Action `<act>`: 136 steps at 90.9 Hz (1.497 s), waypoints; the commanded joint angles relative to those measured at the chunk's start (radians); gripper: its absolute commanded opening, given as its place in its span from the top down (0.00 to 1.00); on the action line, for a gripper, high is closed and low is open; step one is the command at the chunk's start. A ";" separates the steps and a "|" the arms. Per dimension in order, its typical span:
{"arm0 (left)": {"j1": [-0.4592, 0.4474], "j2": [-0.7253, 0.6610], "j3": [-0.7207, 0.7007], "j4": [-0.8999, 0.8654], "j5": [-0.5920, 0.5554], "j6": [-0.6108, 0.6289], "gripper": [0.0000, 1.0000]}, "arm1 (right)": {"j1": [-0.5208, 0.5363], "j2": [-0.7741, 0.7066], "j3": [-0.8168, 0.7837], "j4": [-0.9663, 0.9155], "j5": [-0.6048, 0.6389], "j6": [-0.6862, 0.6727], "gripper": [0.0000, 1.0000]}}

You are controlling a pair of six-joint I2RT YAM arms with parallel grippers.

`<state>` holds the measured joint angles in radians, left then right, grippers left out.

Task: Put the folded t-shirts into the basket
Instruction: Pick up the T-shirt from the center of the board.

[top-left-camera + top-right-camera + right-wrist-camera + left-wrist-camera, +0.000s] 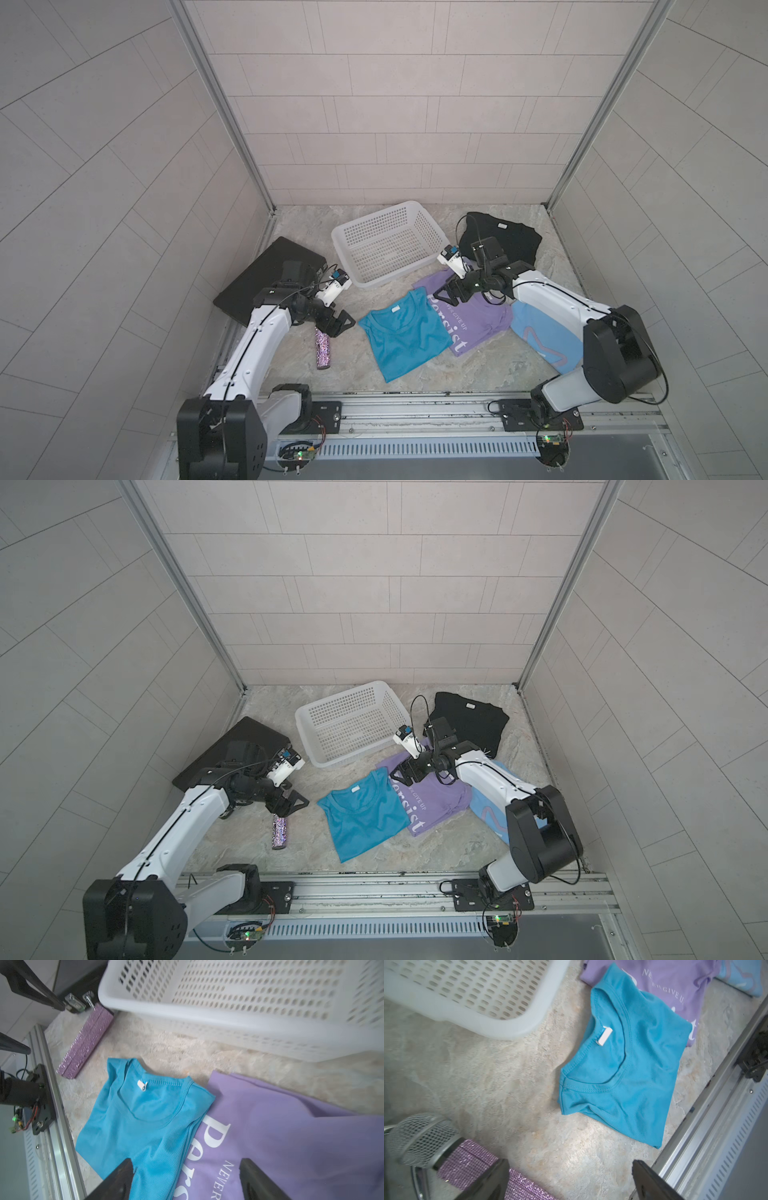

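The folded t-shirts all lie on the marbled tabletop (478,368), outside the basket (374,216). In both top views the teal t-shirt (405,334) is at 6 o'clock of the basket and the lilac t-shirt (482,324) at 5 o'clock, with the teal one's edge lying over it. The light blue t-shirt (536,336) lies at 3 o'clock of the lilac one, and the black t-shirt (511,241) at 3 o'clock of the basket.

The right gripper (187,1180) hangs over the seam where teal overlaps lilac. Its jaws are apart, one finger over each shirt, and I cannot tell whether they touch cloth. The left gripper (569,1182) is at 9 o'clock of the teal t-shirt, clear of it, jaws apart with bare tabletop between them. One finger crosses the rhinestone handle of a microphone (425,1136).

The right arm hides part of the light blue t-shirt. The right wrist covers part of the black one. In a top view the right gripper (441,297) masks the first letter of "Persist", and the right wrist view cuts the word off after "Pers". The left arm covers part of a black hard case (257,270) at 8 o'clock of the basket
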<state>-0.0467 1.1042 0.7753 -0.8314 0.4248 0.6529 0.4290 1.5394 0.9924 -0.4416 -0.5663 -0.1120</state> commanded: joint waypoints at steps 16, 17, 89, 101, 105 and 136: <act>-0.130 0.079 -0.038 0.094 -0.067 -0.011 0.11 | 0.096 0.195 0.087 0.033 0.074 0.078 0.31; -0.132 0.080 -0.039 0.098 -0.070 -0.011 0.11 | 0.099 0.201 0.089 0.033 0.076 0.080 0.31; -0.230 0.241 -0.061 0.179 -0.177 -0.045 0.16 | 0.172 0.289 0.155 0.022 0.106 0.100 0.69; -0.284 0.303 -0.038 0.188 -0.257 -0.064 0.15 | 0.180 0.290 0.148 0.034 0.095 0.098 0.73; -0.300 0.316 -0.035 0.195 -0.272 -0.064 0.15 | 0.180 0.288 0.144 0.038 0.092 0.095 0.75; -0.364 0.387 0.001 0.235 -0.290 -0.062 0.18 | 0.182 0.232 0.099 0.081 0.053 0.059 0.86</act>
<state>-0.3973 1.4620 0.7422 -0.6067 0.1287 0.5941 0.6029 1.8160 1.1023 -0.3847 -0.4839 -0.0284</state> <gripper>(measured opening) 0.822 0.150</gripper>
